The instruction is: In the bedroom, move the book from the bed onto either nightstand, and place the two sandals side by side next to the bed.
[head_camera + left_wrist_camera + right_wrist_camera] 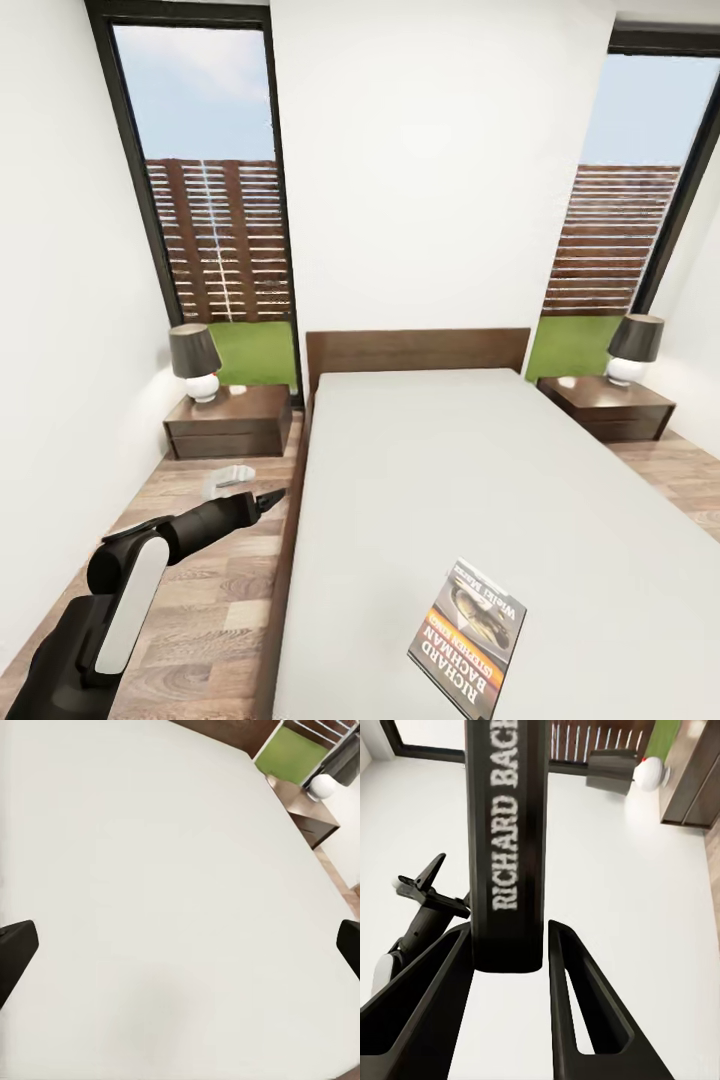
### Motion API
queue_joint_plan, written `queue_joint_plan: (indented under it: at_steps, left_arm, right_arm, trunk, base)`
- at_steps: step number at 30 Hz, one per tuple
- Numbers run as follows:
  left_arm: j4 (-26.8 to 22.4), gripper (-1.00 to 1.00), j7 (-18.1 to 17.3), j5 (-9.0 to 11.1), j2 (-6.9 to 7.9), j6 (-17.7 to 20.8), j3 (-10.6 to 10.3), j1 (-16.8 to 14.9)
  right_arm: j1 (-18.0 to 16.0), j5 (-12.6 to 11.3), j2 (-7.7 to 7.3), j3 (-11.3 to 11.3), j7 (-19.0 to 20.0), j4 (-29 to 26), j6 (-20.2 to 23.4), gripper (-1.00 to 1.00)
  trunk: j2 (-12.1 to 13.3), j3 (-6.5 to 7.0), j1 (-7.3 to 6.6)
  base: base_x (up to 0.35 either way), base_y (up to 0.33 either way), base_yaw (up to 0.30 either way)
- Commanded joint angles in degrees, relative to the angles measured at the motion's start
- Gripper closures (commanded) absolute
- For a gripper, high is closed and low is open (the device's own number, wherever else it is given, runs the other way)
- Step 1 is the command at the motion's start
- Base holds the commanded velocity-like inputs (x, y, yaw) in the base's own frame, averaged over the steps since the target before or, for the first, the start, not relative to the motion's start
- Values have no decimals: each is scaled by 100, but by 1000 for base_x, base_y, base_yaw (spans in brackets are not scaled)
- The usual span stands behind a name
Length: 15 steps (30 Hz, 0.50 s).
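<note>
Right gripper [510, 967] pinches the book [468, 637] by its spine.

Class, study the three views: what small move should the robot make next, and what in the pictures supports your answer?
Probably raise the book a little and start carrying it toward the right-hand nightstand. The right gripper appears closed on the book's spine, the book is still over the bed, and that nightstand has bare top in front of its lamp.
</note>
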Motion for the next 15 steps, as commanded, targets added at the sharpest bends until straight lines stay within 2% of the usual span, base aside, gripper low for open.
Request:
queue_joint_plan:
  at_steps: [1, 8, 13, 15]
  left_arm:
    - [-1, -100, -40, -26, -2, 28, 7, -7]
    - [-1, -100, -42, -26, -2, 27, 6, -6]
    - [-1, -100, -38, -26, -2, 27, 6, -7]
    - [-1, -100, -36, -26, -2, 27, 4, -8]
  right_arm:
    - [-3, -27, -3, 14, 18, 0, 60, 100]
    - [-3, -30, -3, 11, 18, 1, 58, 100]
    - [-3, -33, 1, 13, 18, 4, 50, 100]
    - [-3, -33, 2, 11, 18, 7, 48, 100]
  trunk:
    - [-13, -15, 4]
    - [-13, -29, 4]
    - [-13, -33, 4]
    - [-13, -33, 4]
  base:
    - [0, 0, 251]
    - [0, 0, 246]
    - [-11, 0, 88]
    - [-159, 0, 31]
